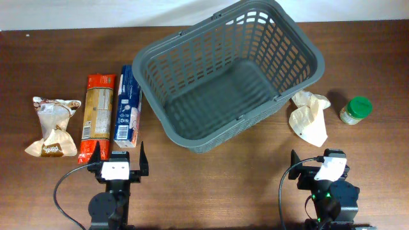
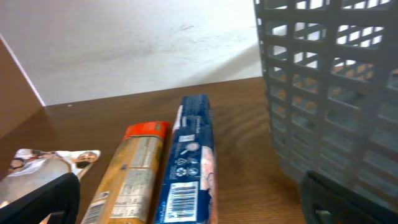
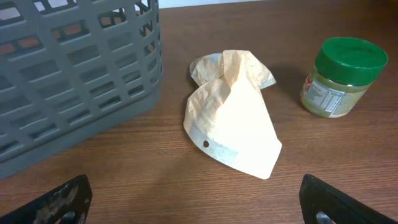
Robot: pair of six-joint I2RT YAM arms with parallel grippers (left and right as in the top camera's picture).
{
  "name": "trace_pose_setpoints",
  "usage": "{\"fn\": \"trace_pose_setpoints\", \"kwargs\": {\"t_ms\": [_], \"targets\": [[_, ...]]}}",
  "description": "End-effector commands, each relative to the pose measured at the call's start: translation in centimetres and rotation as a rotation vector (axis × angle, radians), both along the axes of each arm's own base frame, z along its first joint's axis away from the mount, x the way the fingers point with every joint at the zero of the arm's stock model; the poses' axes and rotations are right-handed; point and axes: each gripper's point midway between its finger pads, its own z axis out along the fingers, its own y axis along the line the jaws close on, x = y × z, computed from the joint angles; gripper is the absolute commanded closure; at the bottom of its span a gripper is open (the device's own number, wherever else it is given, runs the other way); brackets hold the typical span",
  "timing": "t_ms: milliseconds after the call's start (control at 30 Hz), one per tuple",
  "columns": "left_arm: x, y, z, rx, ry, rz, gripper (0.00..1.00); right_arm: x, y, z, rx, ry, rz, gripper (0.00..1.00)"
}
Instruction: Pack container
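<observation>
container (image 1: 198, 57) near corner lies between left gripper (image 1: 119, 153) and right gripper (image 1: 319, 158), apart from both, each spread wide holding nothing; blue box (image 1: 127, 105) just beside its left wall.

The left gripper (image 1: 119, 150), lower left, and right gripper (image 1: 319, 156), lower right, each have black fingers (image 1: 142, 157), a white block (image 1: 115, 170) and a thin black cable (image 1: 59, 191). The right arm (image 1: 327, 195) glows green.

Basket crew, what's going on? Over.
Left fingers open, empty. Right fingers open, empty. Basket upright, nothing inside yet. Nothing blocking it.
</observation>
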Motion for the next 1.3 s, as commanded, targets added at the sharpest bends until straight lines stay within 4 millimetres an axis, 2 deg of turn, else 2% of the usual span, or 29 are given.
{"fn": "trace_pose_setpoints", "kwargs": {"t_ms": [0,67,133,233,333,400,533,633,700,800,867,933,1033,1133,1267], "targets": [[0.0,0.5,0.0,0.025,-0.009,0.029,0.01,0.0,-0.5,0.0,-0.018,-0.005,-0.025,0.01],[0.0,-1.7,0.0,0.014,-0.010,-0.102,0.01,0.0,-0.6,-0.1,-0.019,-0.005,-0.028,0.01],[-0.1,-2.7,0.1,0.009,-0.014,-0.160,0.01,0.0,-0.5,-0.1,-0.016,-0.003,-0.022,0.01],[0.0,-2.8,1.9,-0.012,-0.083,-0.165,0.01,0.0,-0.3,0.1,0.020,-0.012,-0.025,0.01],[-0.3,-2.8,5.3,-0.016,-0.216,-0.166,0.01,0.1,1.4,0.8,0.062,-0.028,0.063,0.01],[-0.6,-2.8,6.9,-0.024,-0.253,-0.168,0.01,0.0,2.6,1.5,0.088,-0.039,0.132,0.01],[-1.3,-2.8,8.5,-0.066,-0.197,-0.166,0.01,-1.1,3.2,2.6,0.108,0.003,0.154,0.01],[-1.8,-2.6,10.1,-0.069,-0.106,-0.154,0.01,-1.9,2.3,4.7,0.092,0.052,0.102,0.01],[-1.6,-2.1,11.8,-0.069,-0.055,-0.123,0.01,-2.0,1.4,7.0,0.070,0.093,0.051,0.01],[-0.3,-2.2,14.7,-0.070,-0.017,-0.123,0.01,-1.3,1.0,10.7,0.035,0.160,0.047,0.01],[1.6,-2.3,16.4,-0.072,0.050,-0.125,0.01,0.0,0.8,14.2,0.038,0.221,0.042,0.01],[3.1,-2.9,17.8,-0.078,0.123,-0.149,0.01,0.9,0.8,16.6,0.041,0.263,0.042,0.01],[5.8,-4.7,21.2,-0.105,0.257,-0.243,0.01,2.6,0.5,21.9,-0.016,0.341,0.073,0.01],[7.4,-5.5,24.0,-0.123,0.339,-0.281,0.01,3.9,0.7,27.1,-0.025,0.308,0.092,0.01],[8.2,-5.4,26.8,-0.128,0.444,-0.270,0.01,5.0,2.0,32.1,0.012,0.235,0.160,0.01]]}}
